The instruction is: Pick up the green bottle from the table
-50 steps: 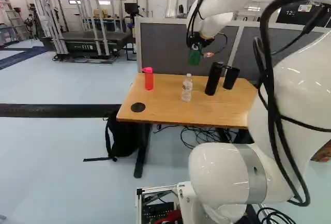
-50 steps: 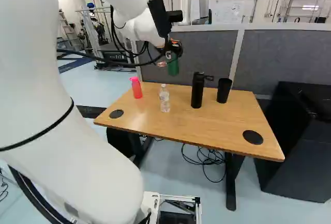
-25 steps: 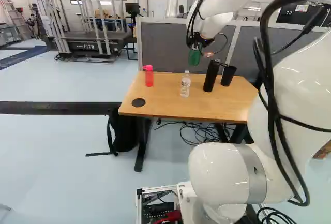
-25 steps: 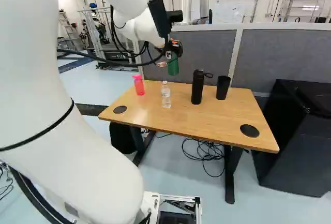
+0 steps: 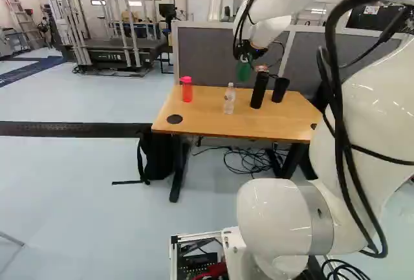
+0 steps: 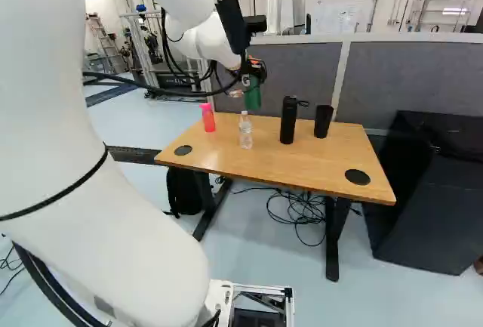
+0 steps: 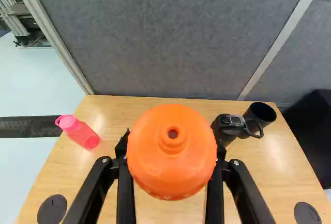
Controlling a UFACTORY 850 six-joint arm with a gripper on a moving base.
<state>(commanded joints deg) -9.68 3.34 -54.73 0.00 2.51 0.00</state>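
Green bottle (image 6: pixel 252 96) held up above the counter (image 6: pixel 302 164)

We have the bottle gripped in our tool (image 6: pixel 255 69), one finger on each side, with its orange cap (image 7: pixel 171 151) facing the wrist camera. In the right base view it hangs apart from the counter's top, in front of a grey partition (image 6: pixel 294 70). On the counter we see a pink bottle (image 6: pixel 208 118), a clear bottle (image 6: pixel 245 132), a black bottle (image 6: pixel 288 121) and, just beside that one, a black cup (image 6: pixel 323 122). All four stand upright.
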